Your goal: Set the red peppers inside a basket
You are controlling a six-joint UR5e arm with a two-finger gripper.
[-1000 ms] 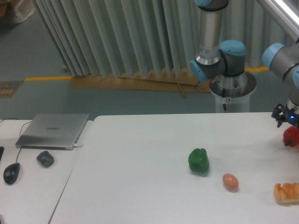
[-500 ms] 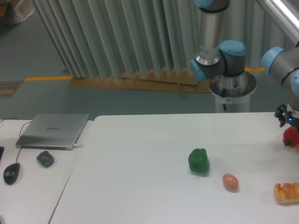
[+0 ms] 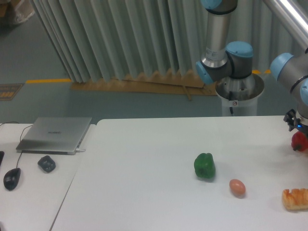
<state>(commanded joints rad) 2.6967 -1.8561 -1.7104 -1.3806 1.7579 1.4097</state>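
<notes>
The red pepper is sitting at the right edge of the bench, directly under the gripper, whose grip I cannot tell
</notes>
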